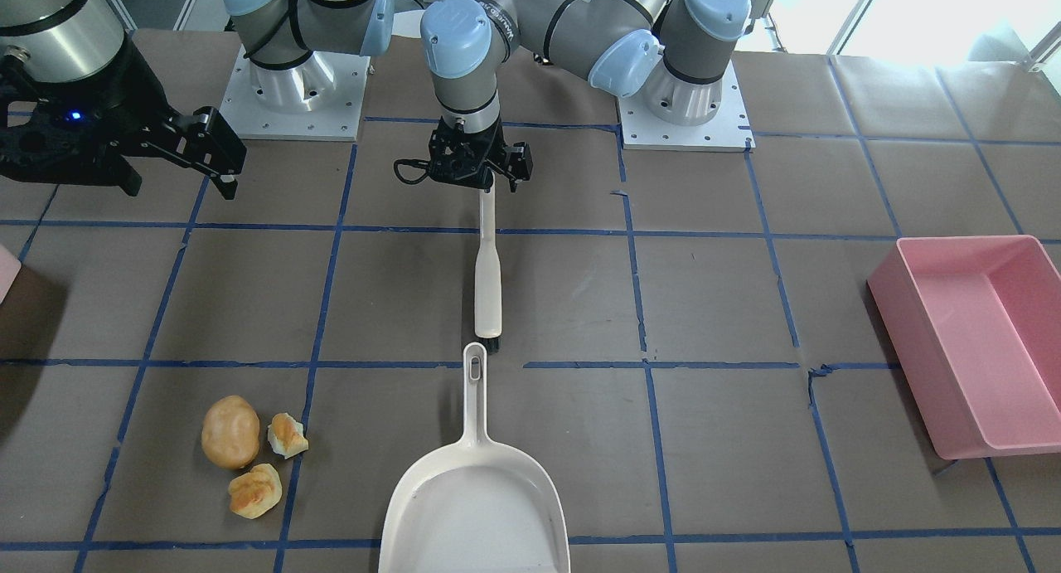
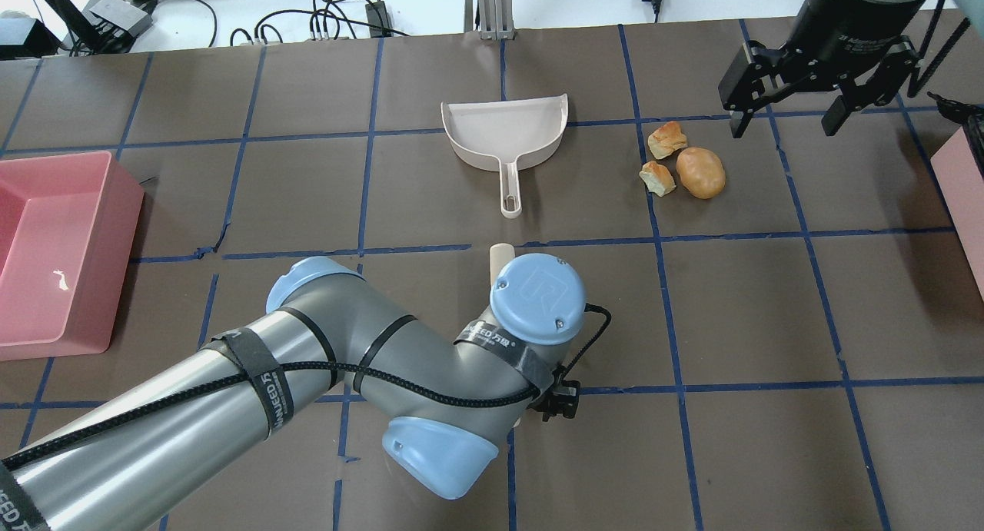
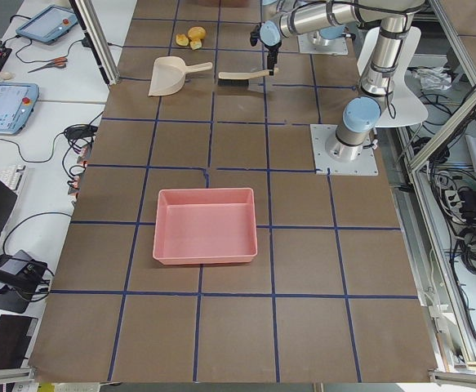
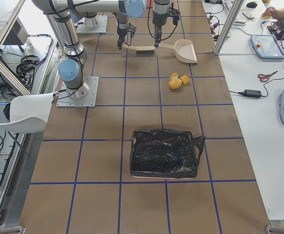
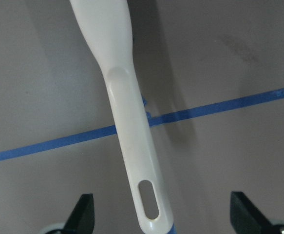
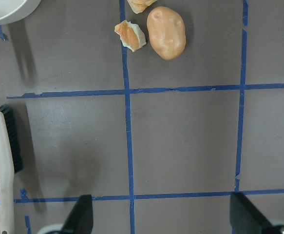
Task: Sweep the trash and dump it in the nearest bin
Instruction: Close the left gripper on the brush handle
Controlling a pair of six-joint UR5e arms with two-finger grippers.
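Note:
The trash lies together on the table: a tan potato-shaped lump and two yellow-orange bread chunks. It also shows in the overhead view and at the top of the right wrist view. Only a pale pink corner of the bin shows, also at the overhead view's right edge. My left gripper is open, its fingers on either side of the end of the white brush handle without touching it. My right gripper is open and empty, above the table near the trash.
A white dustpan lies in line with the brush, handle towards it. A large pink tub stands on my left side. In the exterior right view a container covered by a black bag stands on my right side.

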